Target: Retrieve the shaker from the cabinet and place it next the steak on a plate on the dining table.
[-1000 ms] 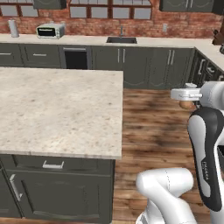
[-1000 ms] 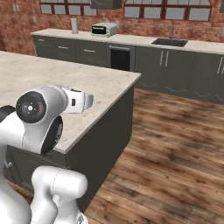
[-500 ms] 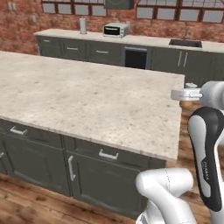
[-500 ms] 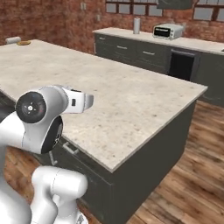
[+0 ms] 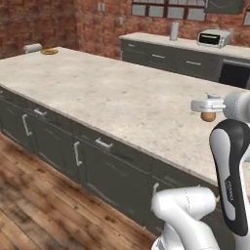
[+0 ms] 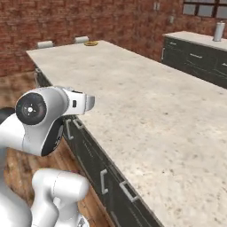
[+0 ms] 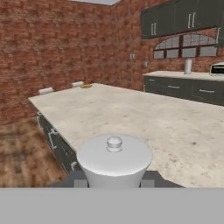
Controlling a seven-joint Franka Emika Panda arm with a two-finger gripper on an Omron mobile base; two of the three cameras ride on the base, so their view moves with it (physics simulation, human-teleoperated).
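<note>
A: How far along is it?
B: The shaker (image 7: 114, 159) is out of the cabinet, pinched between the gripper (image 5: 208, 117) jaws.
A: What's left?
B: The plate (image 5: 49, 51) sits far ahead on the dining table (image 5: 122, 102); delivery isn't done.

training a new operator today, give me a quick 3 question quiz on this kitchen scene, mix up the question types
1. True or false: the tool is shut on the shaker.
2. Where does the plate sit on the dining table?
A. at the far corner, away from the robot
B. right under the tool
C. on the floor beside the table
3. Fill in: in the hand view, the shaker's pale top has a small round ____ at its centre.

Key:
1. True; its tan body shows just under the hand in the left base view.
2. A
3. knob
</note>
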